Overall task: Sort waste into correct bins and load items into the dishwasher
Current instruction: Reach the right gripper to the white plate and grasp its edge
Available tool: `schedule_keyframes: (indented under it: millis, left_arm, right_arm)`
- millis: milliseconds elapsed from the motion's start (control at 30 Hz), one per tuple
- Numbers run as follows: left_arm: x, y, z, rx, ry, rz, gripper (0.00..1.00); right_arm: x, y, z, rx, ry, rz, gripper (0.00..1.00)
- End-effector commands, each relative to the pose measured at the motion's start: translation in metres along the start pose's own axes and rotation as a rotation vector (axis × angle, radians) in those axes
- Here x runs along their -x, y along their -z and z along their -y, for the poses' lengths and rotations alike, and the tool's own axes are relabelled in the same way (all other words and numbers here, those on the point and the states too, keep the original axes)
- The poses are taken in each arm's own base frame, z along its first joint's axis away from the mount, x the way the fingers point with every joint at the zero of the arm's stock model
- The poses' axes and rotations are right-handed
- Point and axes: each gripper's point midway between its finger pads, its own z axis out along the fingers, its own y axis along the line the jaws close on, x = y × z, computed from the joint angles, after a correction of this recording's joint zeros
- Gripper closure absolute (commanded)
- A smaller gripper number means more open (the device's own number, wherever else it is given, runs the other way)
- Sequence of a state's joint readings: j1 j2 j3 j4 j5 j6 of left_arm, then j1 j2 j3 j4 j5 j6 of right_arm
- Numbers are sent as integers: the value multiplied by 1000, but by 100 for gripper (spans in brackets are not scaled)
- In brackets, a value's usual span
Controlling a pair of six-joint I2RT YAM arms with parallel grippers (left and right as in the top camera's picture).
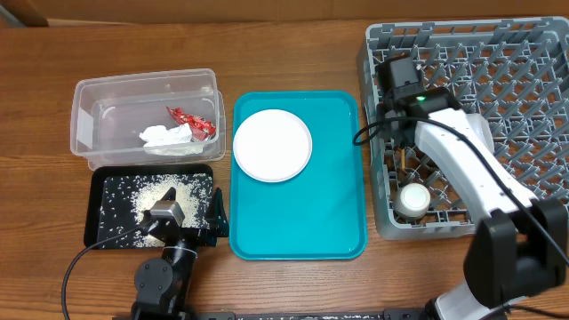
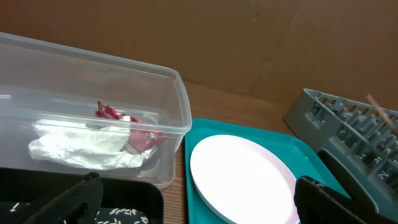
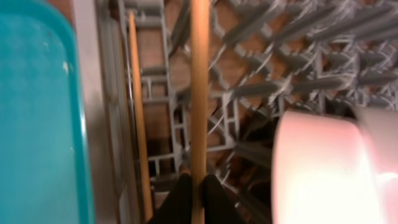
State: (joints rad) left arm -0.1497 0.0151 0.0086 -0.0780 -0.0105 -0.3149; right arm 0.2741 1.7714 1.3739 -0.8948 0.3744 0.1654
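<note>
Chopstick (image 3: 199, 74) clamped in right gripper (image 3: 198, 190) over the dish rack (image 3: 298, 50)

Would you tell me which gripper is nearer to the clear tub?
Left. The left gripper hovers over the black tray beside the clear tub; the right gripper is in the dish rack, holding a chopstick.
</note>
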Motion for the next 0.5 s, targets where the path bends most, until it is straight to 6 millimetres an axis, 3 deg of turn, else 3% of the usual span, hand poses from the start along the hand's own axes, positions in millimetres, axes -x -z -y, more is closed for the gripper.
schedule_keyframes:
  millis: [0, 100, 300, 400, 467]
  left_arm:
    - [0, 0, 1, -7, 11, 4, 0]
    - [0, 0, 1, -7, 11, 5, 0]
    - [0, 0, 1, -8, 11, 5, 0]
    - [0, 0, 1, -7, 11, 5, 0]
    - [0, 0, 1, -8, 11, 5, 0]
  right_arm:
    - [4, 12, -7, 1, 58, 29, 76]
    - [7, 33, -23, 45, 85, 61, 61]
    - [-4, 80, -98, 337, 174, 101, 55]
    - [-17, 86, -132, 444, 148, 59, 54]
    - [-23, 80, -147, 455, 127, 37, 53]
